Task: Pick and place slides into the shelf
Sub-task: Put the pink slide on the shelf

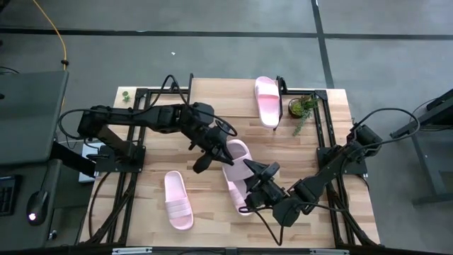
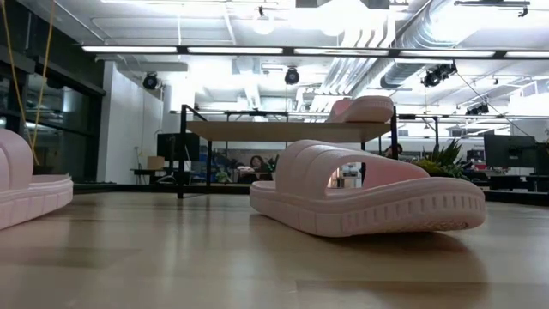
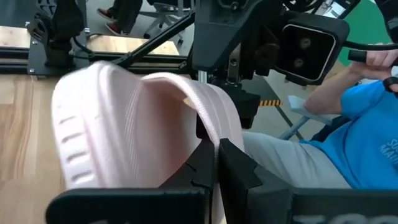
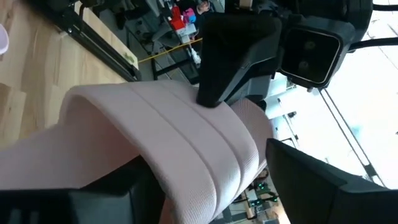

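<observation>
One pale pink slide is at the table's middle, held between both grippers. My left gripper reaches it from the left and is shut on its strap. My right gripper reaches it from the near right, with its fingers on either side of the strap. A second slide lies on the shelf's wood top, at its right end, and shows in the low view. A third slide lies flat on the table at the near left. The low view shows slides on the table and no gripper. My left gripper pinches one side edge of the slide's ribbed strap between its two fingers. The slide is tilted; whether it is clear of the table does not show. My right gripper has one finger under the arched strap and the other finger outside it, across the strap. The outer finger stands right at the strap's edge.
A small potted plant stands at the shelf's right end. Black frame rails run along the table's left and right sides. A person in a blue shirt sits off the table's near side. Bare wood lies at the near right.
</observation>
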